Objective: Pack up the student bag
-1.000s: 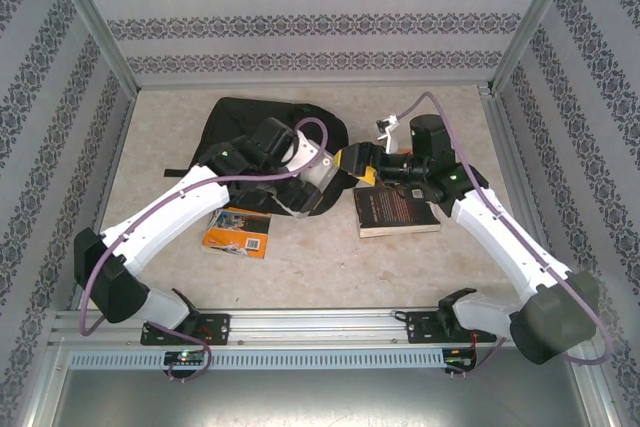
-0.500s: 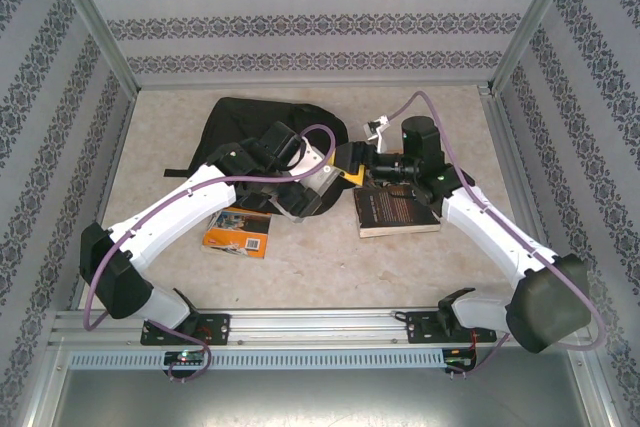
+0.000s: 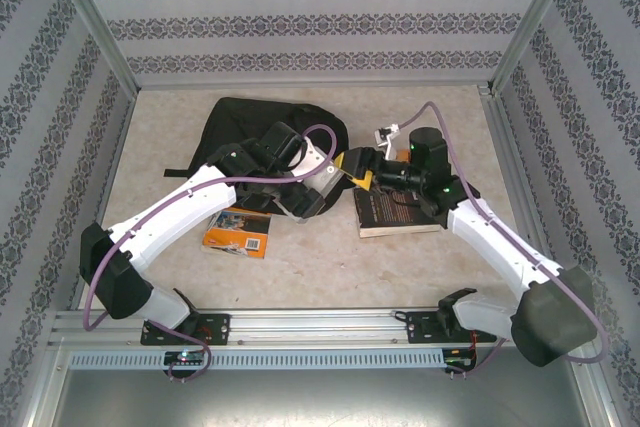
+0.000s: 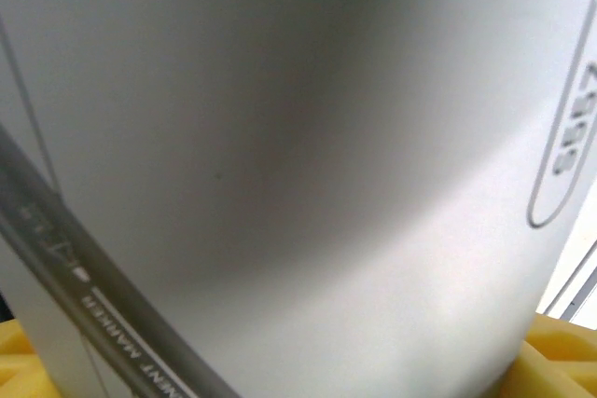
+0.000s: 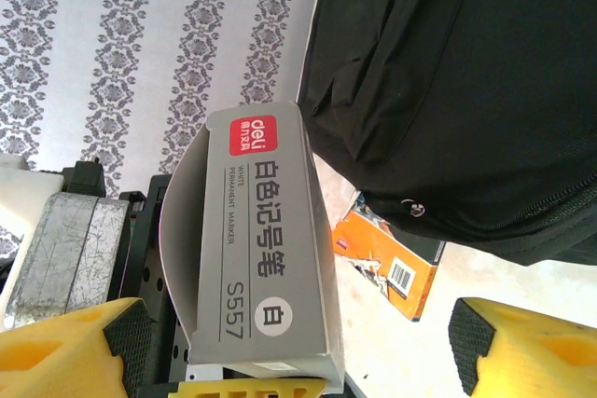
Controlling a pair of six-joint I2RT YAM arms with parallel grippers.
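Observation:
The student bag (image 3: pixel 250 117), black and soft, lies at the back left of the table and appears as dark fabric (image 5: pixel 466 90) in the right wrist view. My left gripper (image 3: pixel 318 185) hangs over the bag's right edge, shut on a grey box of white permanent markers (image 5: pixel 266 249). That box (image 4: pixel 308 184) sits close in front of the left wrist camera, between my yellow fingertips (image 4: pixel 560 351). My right gripper (image 3: pixel 352 169) faces the box from the right. It is open (image 5: pixel 298 351), with the box end between its yellow pads (image 5: pixel 56 351) and clear of both.
An orange book (image 3: pixel 238 232) lies on the table under the left forearm, just in front of the bag, and shows again as the orange book (image 5: pixel 392 263) past the box. A dark-covered book (image 3: pixel 395 209) lies under the right arm. Patterned walls enclose three sides.
My right gripper has barely moved, and its jaws have narrowed slightly. The left gripper shifted slightly with the box.

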